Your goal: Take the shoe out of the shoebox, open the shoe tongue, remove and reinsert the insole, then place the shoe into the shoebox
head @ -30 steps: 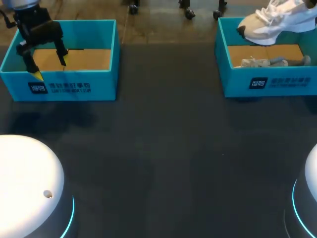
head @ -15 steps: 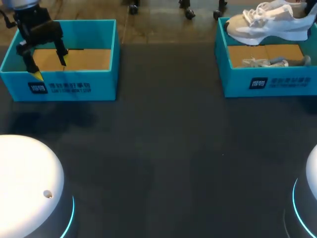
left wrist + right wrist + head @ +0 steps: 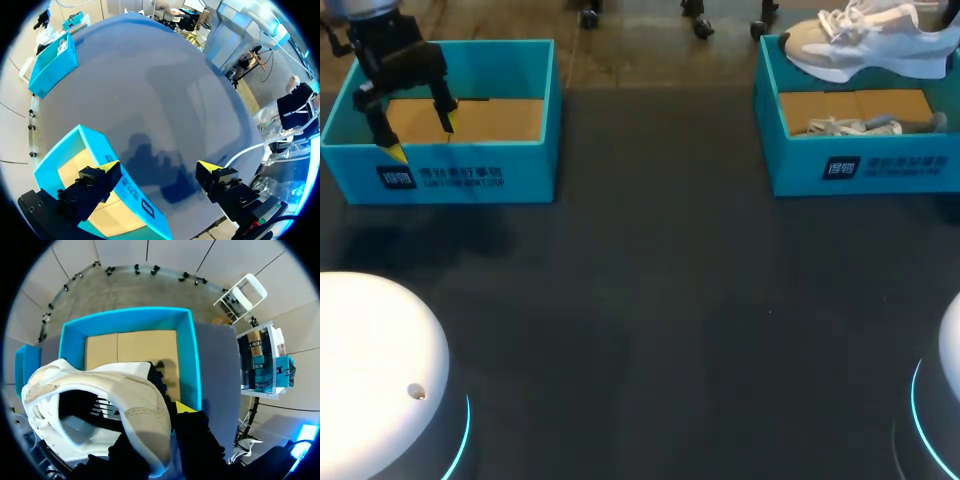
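White-and-beige lace-up sneaker [image 3: 100, 390]: likely light, soft-walled, stiff-soled
Right fingers [image 3: 185, 407]: clenched on heel collar, probably the firmest rim
Left fingers [image 3: 107, 167]: released

White shoe held up over its open teal shoebox.

The shoe [image 3: 865, 45], a white and cream lace-up trainer with a thick pale sole, hangs sole-down and roughly level above the back of the shoebox [image 3: 860, 172], clear of its rim, with its toe towards the left arm's side. The right gripper [image 3: 167, 415] pinches its heel collar, and the shoe's mouth gapes wide. The shoebox is lidless, with a brown cardboard floor, and stands at the table's far right.
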Robot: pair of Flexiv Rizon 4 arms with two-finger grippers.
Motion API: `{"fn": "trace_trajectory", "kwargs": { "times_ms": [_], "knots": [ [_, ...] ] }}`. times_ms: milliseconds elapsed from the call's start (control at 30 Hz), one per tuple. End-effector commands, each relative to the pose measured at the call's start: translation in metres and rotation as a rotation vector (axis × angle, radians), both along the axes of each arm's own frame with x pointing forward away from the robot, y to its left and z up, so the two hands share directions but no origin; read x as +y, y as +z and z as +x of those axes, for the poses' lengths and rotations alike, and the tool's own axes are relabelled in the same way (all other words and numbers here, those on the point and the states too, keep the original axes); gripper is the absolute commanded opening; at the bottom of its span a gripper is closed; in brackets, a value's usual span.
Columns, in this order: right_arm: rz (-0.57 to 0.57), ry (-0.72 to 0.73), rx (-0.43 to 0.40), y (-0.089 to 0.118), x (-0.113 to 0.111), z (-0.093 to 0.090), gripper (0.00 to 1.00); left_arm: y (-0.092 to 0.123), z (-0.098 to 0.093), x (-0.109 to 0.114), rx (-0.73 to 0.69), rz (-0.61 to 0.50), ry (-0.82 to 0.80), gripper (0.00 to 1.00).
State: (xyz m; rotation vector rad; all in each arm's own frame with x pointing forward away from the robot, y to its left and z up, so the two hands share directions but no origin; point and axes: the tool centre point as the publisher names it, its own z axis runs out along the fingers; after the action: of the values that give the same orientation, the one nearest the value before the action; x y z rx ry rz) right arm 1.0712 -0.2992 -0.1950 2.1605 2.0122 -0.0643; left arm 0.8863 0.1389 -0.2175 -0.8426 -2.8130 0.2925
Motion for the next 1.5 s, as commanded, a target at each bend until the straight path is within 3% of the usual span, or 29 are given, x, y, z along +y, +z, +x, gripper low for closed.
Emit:
{"fn": "trace_trajectory", "kwargs": {
  "times_ms": [33, 500, 767, 1067, 1333, 1500],
  "knots": [
    [0.011, -0.002, -0.037, -0.020, -0.007, 0.001, 0.00, 0.000, 0.000, 0.000, -0.001, 0.002, -0.001, 1.00],
    [0.024, -0.012, -0.040, -0.023, -0.011, 0.003, 0.00, 0.000, 0.000, 0.000, -0.001, 0.002, -0.001, 1.00],
    [-0.015, -0.054, -0.085, -0.039, -0.016, 0.005, 0.00, 0.000, 0.000, 0.000, -0.001, 0.002, -0.001, 1.00],
    [-0.029, -0.051, -0.078, -0.053, -0.015, 0.004, 0.00, 0.000, 0.000, 0.000, -0.001, 0.002, -0.001, 1.00],
    [-0.049, -0.040, -0.124, -0.053, -0.019, 0.023, 0.00, 0.000, 0.000, 0.000, -0.001, 0.002, -0.001, 1.00],
    [-0.043, -0.046, -0.122, -0.052, -0.020, 0.024, 0.00, 0.000, 0.000, 0.000, -0.001, 0.002, -0.001, 1.00]
  ]
}}
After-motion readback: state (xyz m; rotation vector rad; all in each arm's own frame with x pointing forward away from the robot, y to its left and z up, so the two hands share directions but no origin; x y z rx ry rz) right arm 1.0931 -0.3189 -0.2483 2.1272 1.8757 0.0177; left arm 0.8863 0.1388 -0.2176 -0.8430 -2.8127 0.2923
